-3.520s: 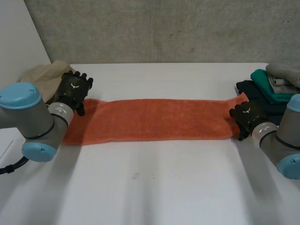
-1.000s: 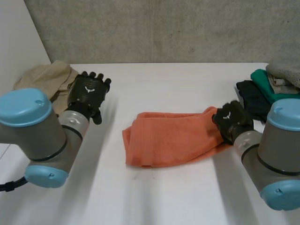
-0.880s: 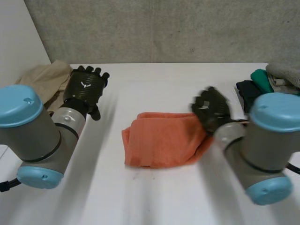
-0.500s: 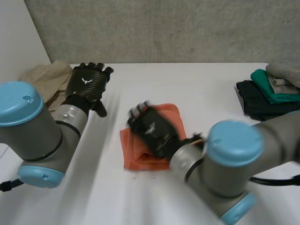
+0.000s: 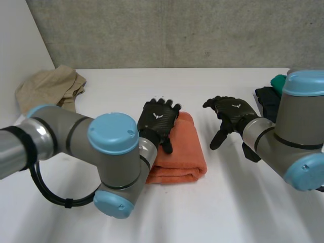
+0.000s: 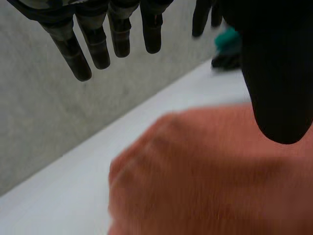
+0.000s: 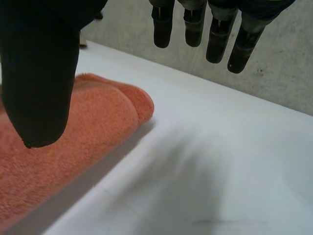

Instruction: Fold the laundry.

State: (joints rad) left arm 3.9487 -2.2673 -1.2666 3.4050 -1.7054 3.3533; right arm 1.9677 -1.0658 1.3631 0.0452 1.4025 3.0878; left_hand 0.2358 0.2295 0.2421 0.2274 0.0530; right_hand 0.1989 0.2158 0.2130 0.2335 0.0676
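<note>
Now, the white worktop (image 5: 212, 212) carries a folded orange terry towel (image 5: 185, 157) near its middle. A crumpled beige cloth (image 5: 48, 88) lies well to the towel's left, and a stack of folded dark and green cloths (image 5: 266, 96) lies to its right. The step looks like flattening the fold: press palm-flat and sweep evenly, so no layer slips. The left hand (image 5: 158, 117) is over the towel's far left part, fingers straight, gripping nothing. The right hand (image 5: 232, 112) hangs beside the towel's right edge, fingers loosely spread, empty.
</note>
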